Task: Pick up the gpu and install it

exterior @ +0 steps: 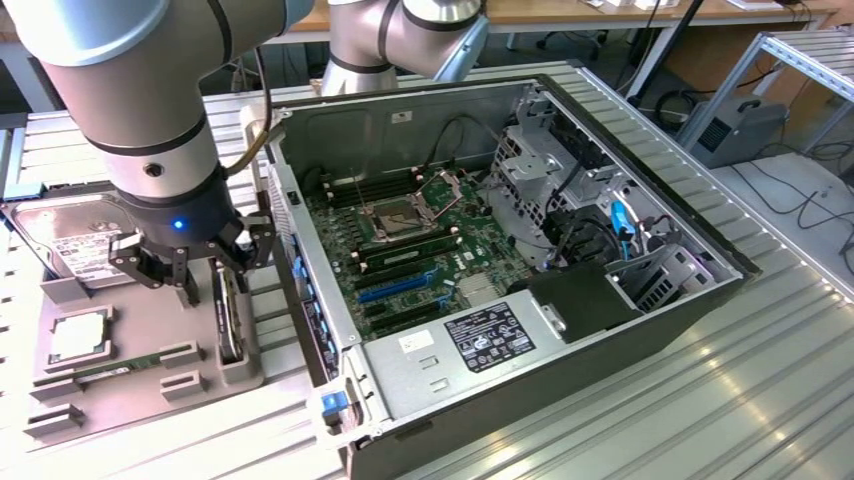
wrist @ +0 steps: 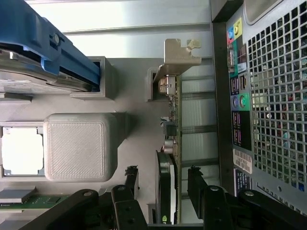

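**Supervisor:** Report the scene, large items first.

**Operator:** 1. The computer case lay open on the table, with its rear panel just beside the fixture tray.
2. The tray held the hard drive, the processor and the memory stick.
3. It also held the gpu, which stood on edge in its slot on the side nearest the case.

**Supervisor:** Gripper state?

**Operator:** The gripper hung over the gpu with its jaws apart, one finger on each side of the card. I saw a clear gap on one side. The other finger stood just beside the board, and I could not tell whether it touched. Nothing was clamped.

**Supervisor:** Hazards?

**Operator:** I judged three.
a) The case wall was near the outer finger, so a sideways drift could have struck it.
b) The card did not sit centred between the jaws. On closing, the nearer finger would likely have met it first and pushed it over in its slot, giving a tilted grip.
c) The bracket sat against a notched tray post. Any lift that was not straight could have caught it there and twisted the card out of the pads.
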You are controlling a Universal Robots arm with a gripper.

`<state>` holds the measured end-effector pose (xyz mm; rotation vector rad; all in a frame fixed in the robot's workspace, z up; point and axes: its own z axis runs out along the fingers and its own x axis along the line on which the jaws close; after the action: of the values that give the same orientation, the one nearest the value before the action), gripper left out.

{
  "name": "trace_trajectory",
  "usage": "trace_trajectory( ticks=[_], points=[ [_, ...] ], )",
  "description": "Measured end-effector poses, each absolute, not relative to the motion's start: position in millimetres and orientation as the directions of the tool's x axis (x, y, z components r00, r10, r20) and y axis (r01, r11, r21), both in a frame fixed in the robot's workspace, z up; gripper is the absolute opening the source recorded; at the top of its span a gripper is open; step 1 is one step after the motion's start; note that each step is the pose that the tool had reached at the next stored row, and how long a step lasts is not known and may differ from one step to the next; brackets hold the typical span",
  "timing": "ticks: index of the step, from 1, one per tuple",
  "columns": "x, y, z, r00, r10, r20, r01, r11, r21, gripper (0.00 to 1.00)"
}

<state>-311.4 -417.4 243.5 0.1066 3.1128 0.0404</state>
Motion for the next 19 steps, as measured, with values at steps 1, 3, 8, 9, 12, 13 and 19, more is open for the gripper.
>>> trace_trajectory(
  ticks=[1, 3, 8, 9, 12, 13, 19],
  points=[
    [-311.4, -417.5, 243.4, -0.997, 0.069, -0.026, 0.068, 0.997, 0.027, 0.53],
    [-311.4, -417.5, 243.4, -0.997, 0.069, -0.026, 0.068, 0.997, 0.027, 0.40],
    [-311.4, -417.5, 243.5, -0.997, 0.069, -0.026, 0.068, 0.997, 0.027, 0.27],
    [-311.4, -417.4, 243.4, -0.997, 0.069, -0.026, 0.068, 0.997, 0.027, 0.27],
    [-311.4, -417.5, 243.4, -0.997, 0.069, -0.026, 0.068, 0.997, 0.027, 0.27],
    [-311.4, -417.5, 243.5, -0.997, 0.069, -0.026, 0.068, 0.997, 0.027, 0.27],
    [-311.3, -417.4, 243.9, -0.997, 0.069, -0.026, 0.068, 0.997, 0.027, 0.27]
  ],
)
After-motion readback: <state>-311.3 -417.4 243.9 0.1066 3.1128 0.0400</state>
